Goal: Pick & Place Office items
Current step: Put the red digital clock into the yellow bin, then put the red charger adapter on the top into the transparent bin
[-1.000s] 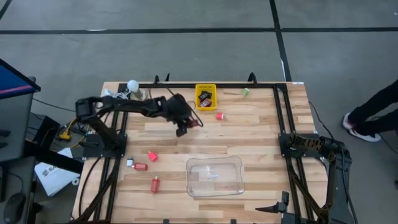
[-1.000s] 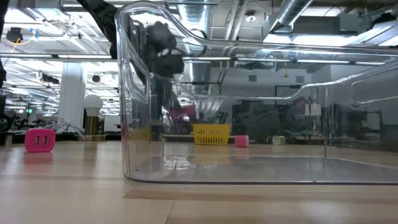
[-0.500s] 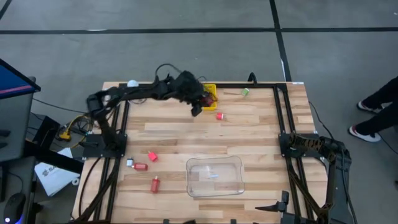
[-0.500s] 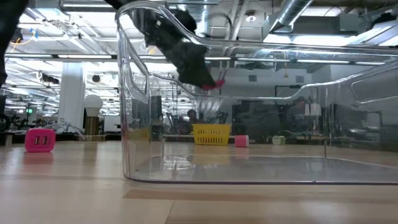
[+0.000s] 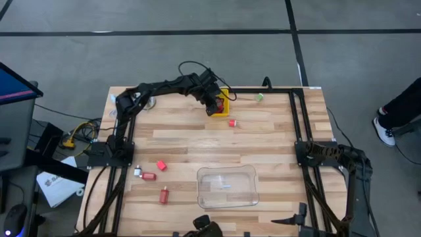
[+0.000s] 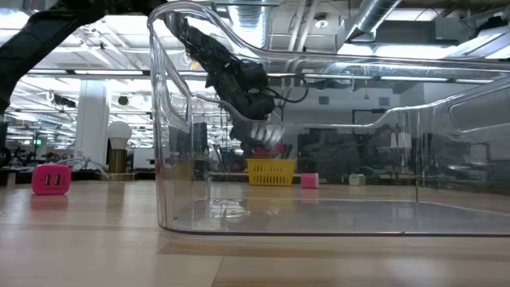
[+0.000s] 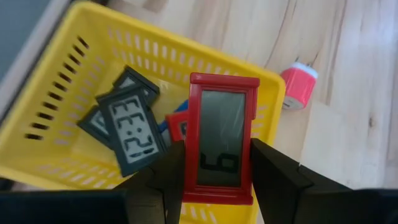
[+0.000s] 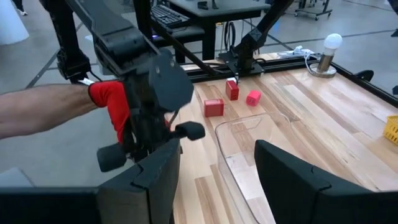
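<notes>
My left gripper [image 5: 214,105] hangs over the yellow basket [image 5: 225,96] at the table's far edge, shut on a red-framed piece with a grey display [image 7: 221,146]. The basket [image 7: 56,106] stands on the table and holds black display pieces [image 7: 127,130] plus a red one [image 7: 177,127]. Loose pieces lie on the wood: a red one [image 5: 232,122] beside the basket, a green one [image 5: 260,97], and three red ones [image 5: 158,176] near the left side. My right gripper [image 8: 217,180] is open and waits at the table's right near side. My left gripper pinches the red-framed piece by its two long side edges [image 7: 191,155], one finger [image 7: 171,177] on each side, the fingers lying along its length. It comes from above, pointing down. The piece is lifted clear, above the basket's near rim.
A clear plastic tray [image 5: 227,186] sits at the near middle of the table and fills the low view. A white ball lamp [image 6: 119,134] stands at the far left. A person's arm with a red glove [image 8: 106,102] shows beyond the table, and a foot [image 5: 385,130] at the right.
My left arm has swung from the middle of the table toward the far edge and to the right, carrying the red-framed piece, and now stands over the yellow basket. The grip has stayed shut on the piece. The person at the right has stepped away.
</notes>
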